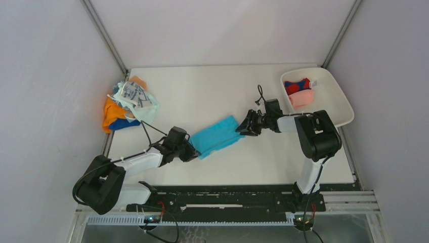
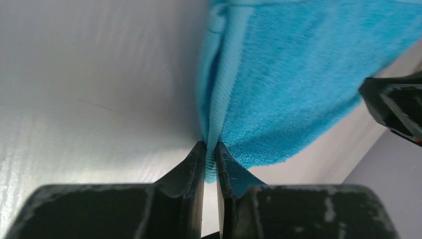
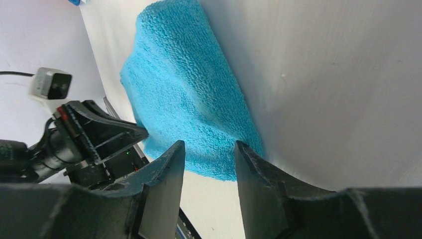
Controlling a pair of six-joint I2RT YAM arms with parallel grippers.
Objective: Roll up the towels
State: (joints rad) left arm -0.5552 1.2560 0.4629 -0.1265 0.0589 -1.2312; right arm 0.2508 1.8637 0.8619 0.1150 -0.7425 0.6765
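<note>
The table (image 1: pixel 202 91) is a plain white board with a faint sheen and no marks to speak of. It sits inside a pale booth: a grey-white wall (image 1: pixel 50 76) on each side and another at the back, with slim metal posts (image 1: pixel 103 35) running up the two far corners. Along the near edge lies a black rail (image 1: pixel 227 200) where both arms are bolted down.

A bright blue towel (image 1: pixel 217 135) lies in the middle of the board, stretched at a slant between the two arms. The left gripper (image 2: pixel 210 149) is at its lower left end, the fingers squeezed almost together with the towel's hem pinched between the tips. The cloth rises from that pinch and fans out flat beyond it. The right gripper (image 3: pixel 209 144) is at the towel's opposite, upper right end. Its jaws stand partly apart, not closed on anything, and the end of the towel shows in the gap between them. I cannot tell whether they touch the cloth.

At the far left corner a loose pile of towels (image 1: pixel 129 104) is heaped against the wall: orange, dark blue, pale mint, and a white one with blue-grey print on top. At the far right a white tray (image 1: pixel 344 109) sits at an angle, holding a red-and-blue towel (image 1: pixel 297 86) and a pink towel (image 1: pixel 302 97) side by side, touching.
</note>
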